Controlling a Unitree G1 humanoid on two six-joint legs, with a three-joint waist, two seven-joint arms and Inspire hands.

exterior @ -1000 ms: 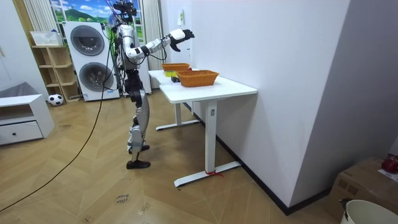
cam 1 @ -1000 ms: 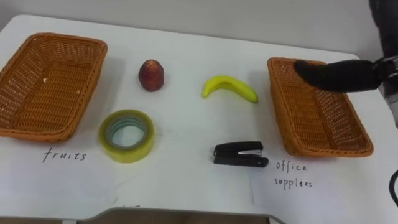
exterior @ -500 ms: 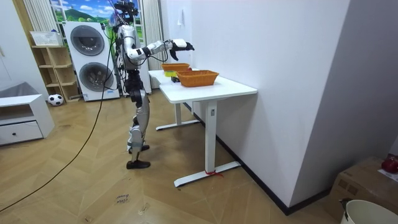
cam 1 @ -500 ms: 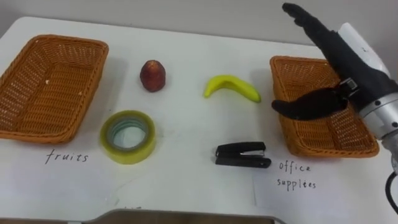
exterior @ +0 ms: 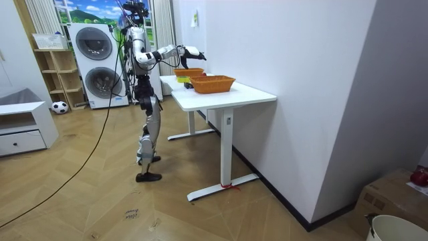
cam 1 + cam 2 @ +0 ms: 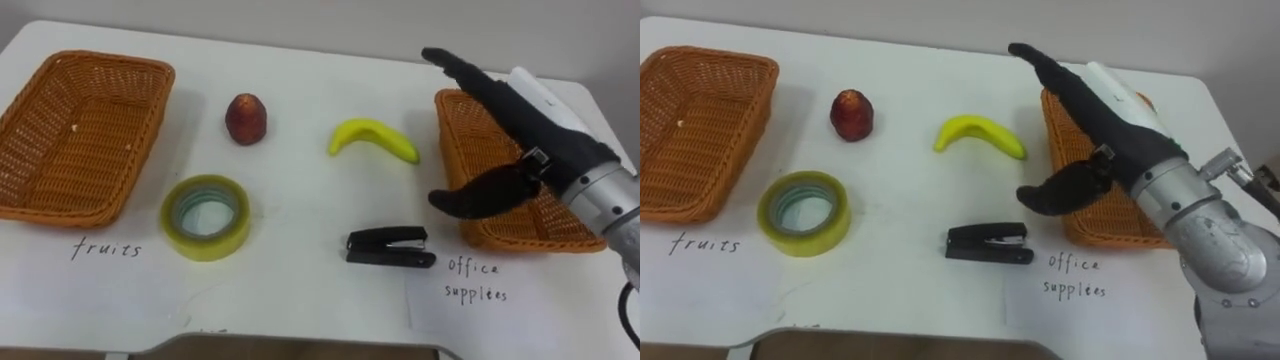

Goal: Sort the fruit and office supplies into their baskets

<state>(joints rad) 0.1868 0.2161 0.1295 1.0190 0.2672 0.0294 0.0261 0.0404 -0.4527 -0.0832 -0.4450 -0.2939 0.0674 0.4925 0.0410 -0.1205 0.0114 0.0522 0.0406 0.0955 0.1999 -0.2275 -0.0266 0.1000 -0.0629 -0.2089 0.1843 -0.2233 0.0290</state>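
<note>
- Right hand [image 6: 530, 130], fingers straight, thumb spread, empty, hovers over the right basket [image 6: 455, 150]'s left rim.
- Stapler [image 6: 389, 247], tape roll [image 6: 204, 217], banana [image 6: 371, 139] and red fruit [image 6: 245, 119] lie on the table [image 6: 300, 290], outside the 2 baskets.

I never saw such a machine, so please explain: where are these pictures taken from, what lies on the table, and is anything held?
This is a humanoid robot at a white table. Two pictures come from cameras in its head, looking down; the third from across the room. A red fruit, a banana, a tape roll and a black stapler lie between an empty left basket and an empty right basket. Its right hand hovers open over the right basket's edge, holding nothing.
</note>
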